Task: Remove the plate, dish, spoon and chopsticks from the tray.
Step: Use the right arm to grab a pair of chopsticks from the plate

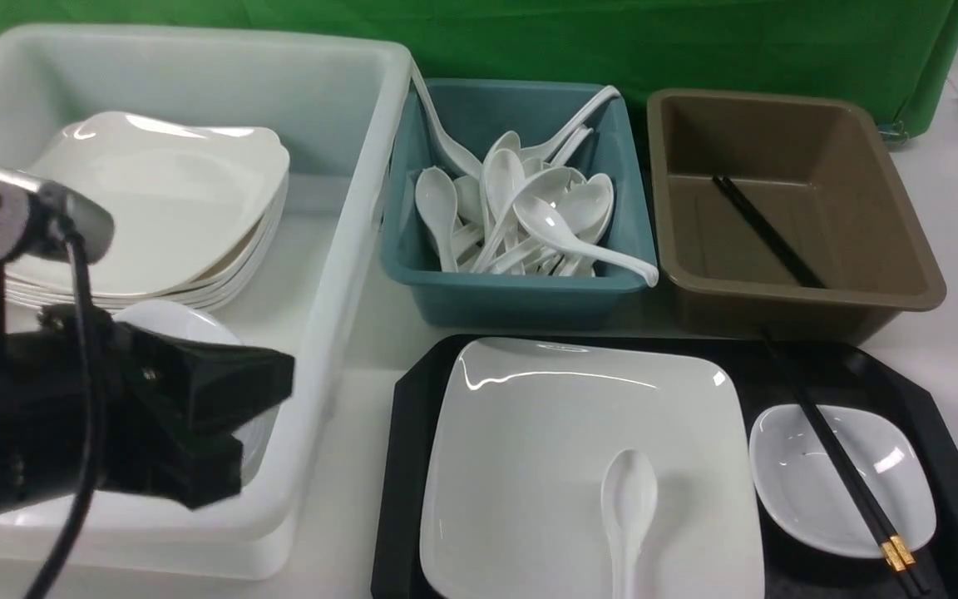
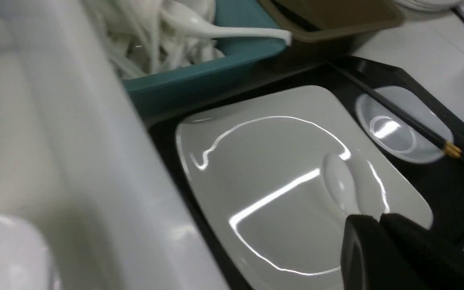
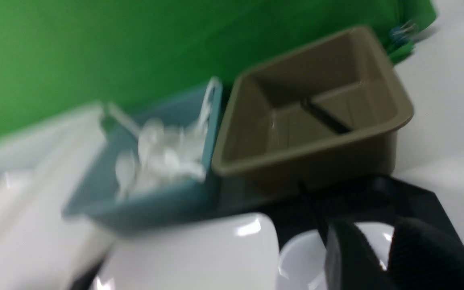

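The black tray (image 1: 949, 453) lies at the front right. On it sits the large white plate (image 1: 545, 433) with the white spoon (image 1: 629, 507) lying in it. Right of the plate is the small dish (image 1: 803, 491), with the black chopsticks (image 1: 841, 466) lying across it, gold band nearest me. My left gripper (image 1: 279, 383) is shut and empty over the white bin, left of the tray. In the left wrist view its tips (image 2: 377, 218) hover near the spoon (image 2: 338, 185) on the plate (image 2: 272, 169). My right gripper (image 3: 377, 231) is open and empty in front of the dish (image 3: 296, 257); it is out of the front view.
A big white bin (image 1: 346, 249) at the left holds a stack of plates (image 1: 155, 208). A teal bin (image 1: 520, 295) behind the tray holds several spoons. A brown bin (image 1: 812, 299) at the back right holds black chopsticks (image 1: 766, 233). A green cloth hangs behind.
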Action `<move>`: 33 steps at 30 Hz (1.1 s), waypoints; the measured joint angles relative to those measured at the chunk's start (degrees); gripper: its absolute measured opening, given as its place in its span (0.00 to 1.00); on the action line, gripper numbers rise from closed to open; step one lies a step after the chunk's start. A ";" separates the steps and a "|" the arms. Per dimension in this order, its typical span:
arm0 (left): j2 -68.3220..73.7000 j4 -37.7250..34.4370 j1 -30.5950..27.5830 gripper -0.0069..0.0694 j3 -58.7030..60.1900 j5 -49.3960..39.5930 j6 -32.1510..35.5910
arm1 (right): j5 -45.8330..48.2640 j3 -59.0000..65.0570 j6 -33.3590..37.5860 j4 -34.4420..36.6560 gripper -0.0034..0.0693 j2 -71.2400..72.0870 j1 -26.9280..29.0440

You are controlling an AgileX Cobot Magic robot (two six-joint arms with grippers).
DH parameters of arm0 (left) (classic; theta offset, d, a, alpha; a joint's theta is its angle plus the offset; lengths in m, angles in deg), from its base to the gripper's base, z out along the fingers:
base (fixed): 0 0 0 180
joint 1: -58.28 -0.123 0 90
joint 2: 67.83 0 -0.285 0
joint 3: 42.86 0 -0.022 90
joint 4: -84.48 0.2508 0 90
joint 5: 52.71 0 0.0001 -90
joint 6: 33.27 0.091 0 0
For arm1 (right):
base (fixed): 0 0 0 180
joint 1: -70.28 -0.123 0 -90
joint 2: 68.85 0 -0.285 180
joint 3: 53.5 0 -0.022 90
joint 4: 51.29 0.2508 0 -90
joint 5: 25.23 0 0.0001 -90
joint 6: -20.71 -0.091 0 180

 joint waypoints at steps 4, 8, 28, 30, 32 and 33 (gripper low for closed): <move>0.19 0.27 6.30 0.11 0.00 -0.55 3.78 | 16.22 -16.11 9.12 -1.19 0.31 -17.10 -3.95; -0.22 2.34 12.07 0.11 0.00 -1.04 5.07 | 33.13 -29.94 12.34 -5.17 0.32 -36.05 -4.90; -2.67 5.66 13.97 0.11 0.00 -2.61 5.37 | 28.81 -36.77 15.15 -7.63 0.68 -73.45 -4.90; -2.67 5.67 13.97 0.11 0.00 -2.61 5.37 | 26.88 -36.77 15.15 -7.63 0.69 -77.11 -4.90; -2.67 5.67 13.97 0.11 0.00 -2.61 5.37 | 26.11 -36.77 15.15 -7.63 0.69 -78.51 -4.90; -2.67 5.67 13.97 0.11 0.00 -2.61 5.37 | 25.35 -36.77 15.15 -7.63 0.69 -79.77 -4.90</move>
